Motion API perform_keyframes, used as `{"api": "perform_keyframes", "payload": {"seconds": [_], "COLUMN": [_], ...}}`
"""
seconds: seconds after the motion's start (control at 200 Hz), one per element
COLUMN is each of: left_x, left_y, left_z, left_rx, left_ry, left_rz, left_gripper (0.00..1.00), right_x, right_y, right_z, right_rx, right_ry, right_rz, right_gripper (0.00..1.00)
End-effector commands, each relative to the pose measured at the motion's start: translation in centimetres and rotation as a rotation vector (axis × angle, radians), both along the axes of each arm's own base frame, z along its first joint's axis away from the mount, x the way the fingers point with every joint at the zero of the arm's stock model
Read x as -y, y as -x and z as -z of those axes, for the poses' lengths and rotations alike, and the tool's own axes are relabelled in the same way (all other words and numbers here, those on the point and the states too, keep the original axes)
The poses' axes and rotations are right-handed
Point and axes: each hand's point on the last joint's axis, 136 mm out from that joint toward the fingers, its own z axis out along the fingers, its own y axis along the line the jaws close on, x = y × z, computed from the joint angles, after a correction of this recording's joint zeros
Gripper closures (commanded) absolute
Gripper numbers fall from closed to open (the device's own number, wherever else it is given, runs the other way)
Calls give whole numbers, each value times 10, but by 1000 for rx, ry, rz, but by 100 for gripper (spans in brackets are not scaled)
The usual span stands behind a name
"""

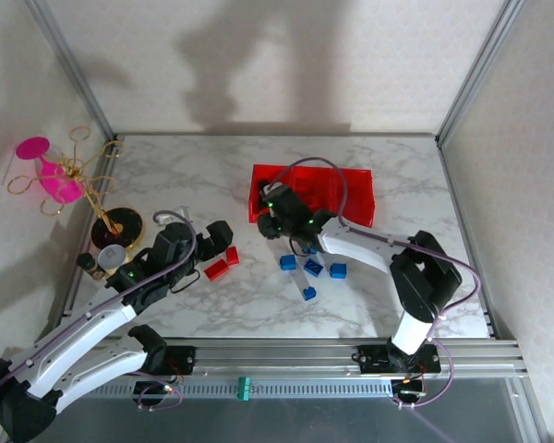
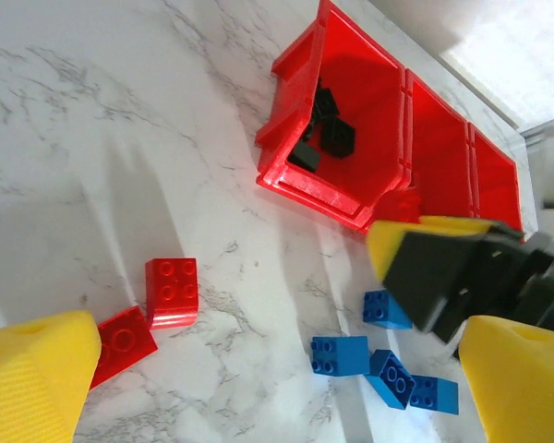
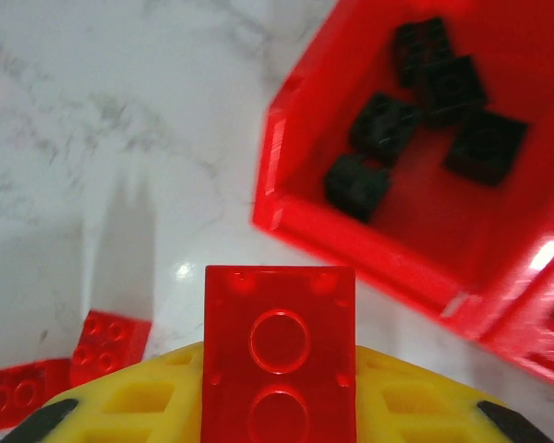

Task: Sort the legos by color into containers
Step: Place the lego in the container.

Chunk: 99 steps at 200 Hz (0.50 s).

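My right gripper (image 1: pixel 275 220) hovers by the left end of the red containers (image 1: pixel 351 189), shut on a red lego (image 3: pixel 279 314) that stands up between its yellow fingers (image 3: pixel 148 406). The left bin (image 3: pixel 286 217) holds several black legos (image 3: pixel 425 92). My left gripper (image 1: pixel 218 242) is open above the table, its yellow fingers (image 2: pixel 32 388) spread wide. Two red legos (image 1: pixel 223 263) lie just in front of it; the left wrist view shows them as a square one (image 2: pixel 172 291) and a second beside it (image 2: pixel 122 341). Several blue legos (image 1: pixel 312 270) lie right of them.
A pink goblet (image 1: pixel 51 175) and a gold wire stand (image 1: pixel 92 198) on a round base stand at the far left, with small jars (image 1: pixel 111 257) near the left arm. The enclosure's walls and metal posts ring the marble table (image 1: pixel 194 175).
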Motion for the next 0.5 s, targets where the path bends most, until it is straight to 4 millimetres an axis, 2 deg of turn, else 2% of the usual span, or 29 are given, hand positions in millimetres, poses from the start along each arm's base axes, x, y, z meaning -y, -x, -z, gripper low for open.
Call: {"api": "perform_keyframes", "payload": {"seconds": [0.0, 0.14, 0.19, 0.205, 0.235, 0.491], "left_x": [16, 28, 32, 34, 36, 51], "left_y": [-6, -9, -10, -11, -12, -19], "left_z": [-16, -13, -10, -10, -8, 0], "left_rx": [38, 33, 30, 29, 26, -1], "left_ry": [31, 38, 38, 37, 36, 20], "left_rz": [54, 82, 91, 93, 96, 121], "left_gripper": [0, 0, 0, 0, 0, 0], "right_x": [31, 64, 66, 76, 81, 94], "right_y": [-13, -41, -46, -54, -61, -109], "right_z": [-5, -8, -8, -7, -6, 12], "right_rx": [8, 16, 27, 30, 37, 51], "right_ry": [24, 36, 36, 39, 44, 95], "right_rz": [106, 219, 230, 260, 282, 374], "right_gripper": [73, 73, 73, 73, 73, 74]}}
